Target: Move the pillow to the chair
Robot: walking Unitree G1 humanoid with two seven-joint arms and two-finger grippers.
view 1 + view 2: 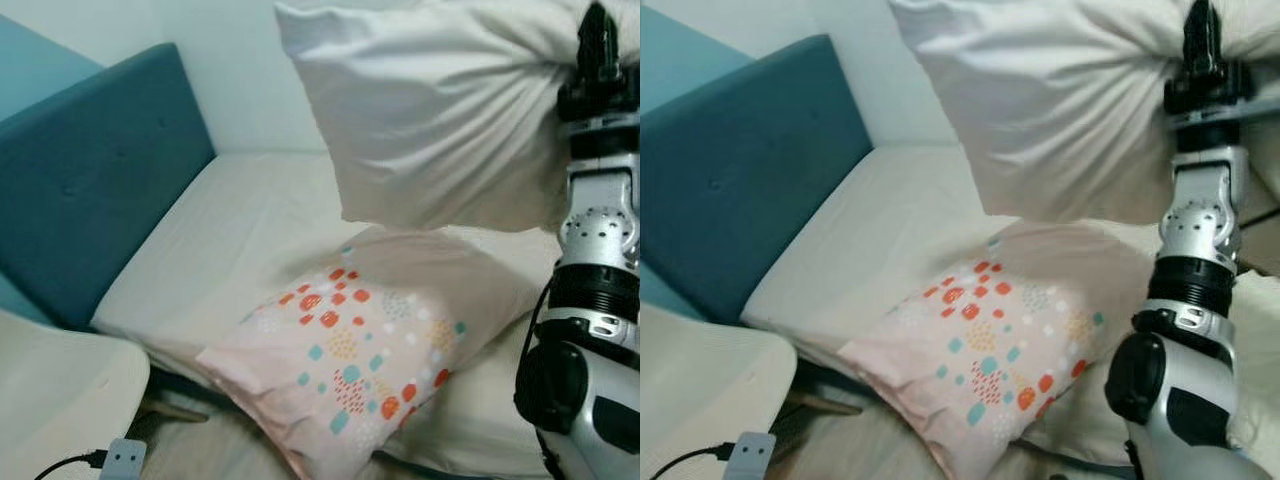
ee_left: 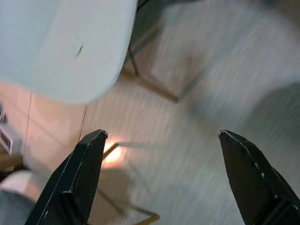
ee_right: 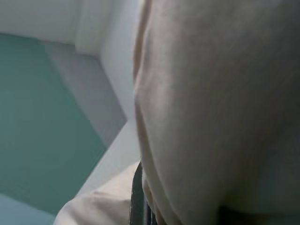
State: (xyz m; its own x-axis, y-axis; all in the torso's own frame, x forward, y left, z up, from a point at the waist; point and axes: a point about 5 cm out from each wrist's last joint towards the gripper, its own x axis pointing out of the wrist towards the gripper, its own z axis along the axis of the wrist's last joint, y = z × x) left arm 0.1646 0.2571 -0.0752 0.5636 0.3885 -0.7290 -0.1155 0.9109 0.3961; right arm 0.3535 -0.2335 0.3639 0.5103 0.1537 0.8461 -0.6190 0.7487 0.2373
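Observation:
A big white pillow [image 1: 440, 110] hangs in the air above the bed, bunched where my right gripper [image 1: 596, 50] is shut on its right side. In the right wrist view its cloth [image 3: 220, 108] sits close against the camera. A white chair [image 1: 60, 400] stands at the lower left, and its seat [image 2: 61, 47] shows in the left wrist view. My left gripper [image 2: 161, 140] hangs open above the wooden floor beside the chair, holding nothing.
A pink pillow [image 1: 370, 350] with red and teal dots lies on the cream bed [image 1: 230, 250]. A teal headboard [image 1: 90, 180] runs along the left. My white left wrist camera with a black cable [image 1: 120, 458] hangs in front of the chair.

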